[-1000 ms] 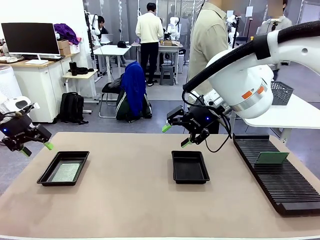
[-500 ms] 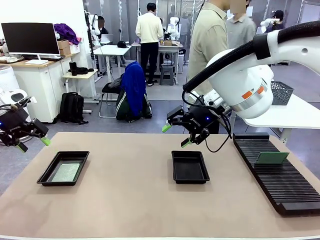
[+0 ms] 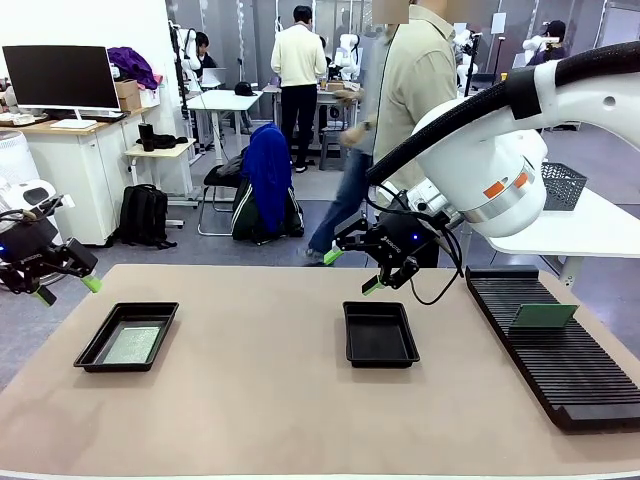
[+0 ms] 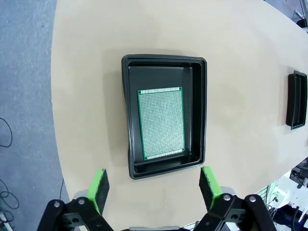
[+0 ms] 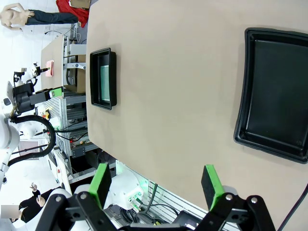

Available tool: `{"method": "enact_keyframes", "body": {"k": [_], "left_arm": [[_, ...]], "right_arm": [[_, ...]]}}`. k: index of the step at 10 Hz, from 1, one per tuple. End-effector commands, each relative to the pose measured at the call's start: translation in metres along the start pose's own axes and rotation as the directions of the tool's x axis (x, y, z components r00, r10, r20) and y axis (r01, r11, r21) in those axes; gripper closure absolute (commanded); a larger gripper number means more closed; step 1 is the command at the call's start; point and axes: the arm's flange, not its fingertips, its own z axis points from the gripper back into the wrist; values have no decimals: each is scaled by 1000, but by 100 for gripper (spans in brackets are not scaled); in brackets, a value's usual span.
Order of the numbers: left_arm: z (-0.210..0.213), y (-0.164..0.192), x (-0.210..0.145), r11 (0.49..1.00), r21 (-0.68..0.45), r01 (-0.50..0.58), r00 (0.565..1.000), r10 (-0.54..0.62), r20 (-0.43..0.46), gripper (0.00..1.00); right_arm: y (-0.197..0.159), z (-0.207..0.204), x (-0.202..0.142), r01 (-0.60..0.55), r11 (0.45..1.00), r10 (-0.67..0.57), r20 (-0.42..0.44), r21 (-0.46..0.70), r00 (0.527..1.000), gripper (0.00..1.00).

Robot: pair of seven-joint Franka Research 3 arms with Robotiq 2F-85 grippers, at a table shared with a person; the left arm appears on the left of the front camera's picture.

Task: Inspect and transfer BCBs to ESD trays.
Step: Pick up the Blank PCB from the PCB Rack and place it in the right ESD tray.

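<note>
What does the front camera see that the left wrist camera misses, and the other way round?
Front view adds the ribbed rack with a green board standing in it, and the open right gripper. Left wrist view adds the fine dot grid on the trayed board, seen from above. Both share the tray under that board and the empty tray.

- Front cam: fixed at the robot's edge of the table [image 3: 260,400], slightly above it, facing across into the room; whole top in frame.
- Left wrist cam: high, straight down on the left tray [image 4: 203,96].
- Right wrist cam: rolled sideways, looking down, middle tray [image 5: 243,96] close.
- All three share both trays.
</note>
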Motion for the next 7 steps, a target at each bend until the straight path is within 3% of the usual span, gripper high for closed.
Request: {"method": "enact_keyframes", "body": {"k": [1, 7], "left_arm": [[-1, 2, 1, 1000, -1, 0, 1000, 0, 10, 0], [-1, 2, 1, 1000, -1, 0, 1000, 0, 10, 0]], "right_arm": [[1, -1, 1, 6, 1000, -6, -2, -8, 1000, 0], [1, -1, 1, 6, 1000, -6, -2, -8, 1000, 0]]}}
